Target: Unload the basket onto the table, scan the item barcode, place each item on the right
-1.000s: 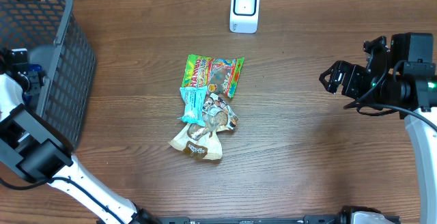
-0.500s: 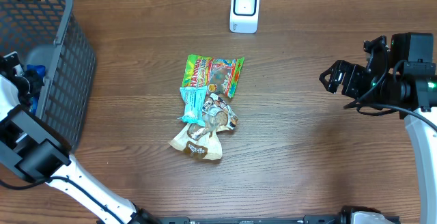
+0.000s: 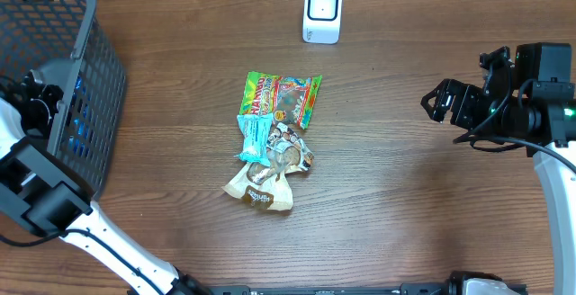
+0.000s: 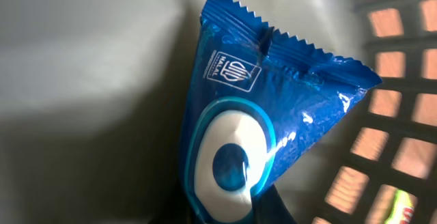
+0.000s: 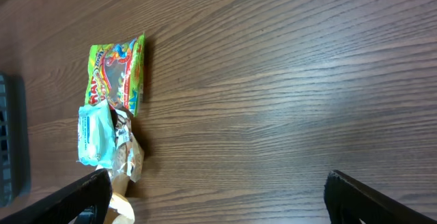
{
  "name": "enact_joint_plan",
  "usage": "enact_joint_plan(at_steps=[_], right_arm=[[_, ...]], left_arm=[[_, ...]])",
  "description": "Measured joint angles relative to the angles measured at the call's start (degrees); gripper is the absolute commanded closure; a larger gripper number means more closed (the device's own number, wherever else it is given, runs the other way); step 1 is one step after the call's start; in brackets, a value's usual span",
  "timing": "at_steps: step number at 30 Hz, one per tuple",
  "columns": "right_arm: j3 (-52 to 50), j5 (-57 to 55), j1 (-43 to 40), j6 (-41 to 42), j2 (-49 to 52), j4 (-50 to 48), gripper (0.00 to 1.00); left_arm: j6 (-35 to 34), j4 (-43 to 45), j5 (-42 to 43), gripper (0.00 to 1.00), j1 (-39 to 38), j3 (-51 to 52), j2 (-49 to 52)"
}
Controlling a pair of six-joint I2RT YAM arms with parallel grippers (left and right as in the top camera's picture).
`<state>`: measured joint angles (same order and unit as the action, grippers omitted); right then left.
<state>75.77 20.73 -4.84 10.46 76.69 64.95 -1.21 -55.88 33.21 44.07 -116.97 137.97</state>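
Left gripper (image 3: 45, 102), inside the basket (image 3: 90, 52), clenched on the near end of the blue packet (image 4: 252, 135), whose long axis runs away from the jaws; scanner (image 3: 322, 12) well apart across the table; right gripper (image 3: 439, 103) gaping, empty

Glossy blue packet (image 4: 287, 108) bears a white oval; lattice basket (image 3: 93, 77) is grey, table (image 3: 405, 205) wood-grain brown.

Shop-checkout bench, white barcode scanner (image 3: 322, 12), grey shopping basket (image 3: 90, 70), snack packets (image 3: 274, 133)
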Motion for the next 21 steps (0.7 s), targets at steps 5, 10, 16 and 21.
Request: enact_joint_plan(at_steps=[5, 10, 16, 21], right_arm=[[0.00, 0.00, 0.02, 0.00, 0.00, -0.26, 0.00], [0.00, 0.02, 0.02, 0.00, 0.00, -0.66, 0.00], [0.00, 0.02, 0.02, 0.02, 0.00, -1.38, 0.00], [0.00, 0.02, 0.02, 0.00, 0.00, -1.49, 0.00]], left_arm=[[-0.35, -4.66, 0.39, 0.96, -2.16, -7.80, -1.18], [-0.11, -7.17, -2.36, 0.96, -5.09, -12.76, -10.62], [1.36, -8.72, -10.25, 0.96, -11.93, -14.69, -27.63], [1.68, -12.59, -17.51, 0.96, -20.39, -15.56, -36.65]])
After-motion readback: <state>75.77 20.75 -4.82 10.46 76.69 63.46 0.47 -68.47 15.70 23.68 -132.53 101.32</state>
